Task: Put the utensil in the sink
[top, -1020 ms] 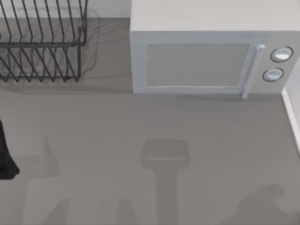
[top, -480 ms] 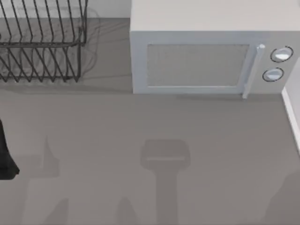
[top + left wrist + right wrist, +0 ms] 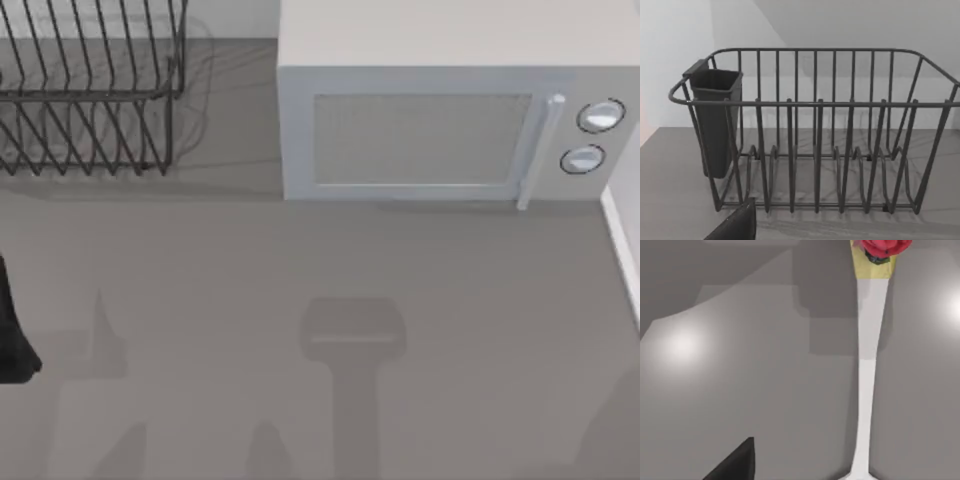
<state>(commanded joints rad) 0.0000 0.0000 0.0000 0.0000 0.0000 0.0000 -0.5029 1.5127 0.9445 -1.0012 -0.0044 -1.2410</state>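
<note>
From the top, my left arm (image 3: 12,330) sits at the counter's (image 3: 250,270) left edge, near the wire dish rack (image 3: 90,90) at rear left; the microwave (image 3: 440,110) stands at rear right. The utensil (image 3: 867,390), white-handled with a yellow-and-red end, lies flat on the counter under my right wrist camera. I cannot tell whether either pincer is apart or together.

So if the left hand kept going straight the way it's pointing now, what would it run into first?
Most likely the front wires of the dish rack, which stands straight ahead in the left wrist view, with bare counter before it. Depth is hard to judge.
</note>
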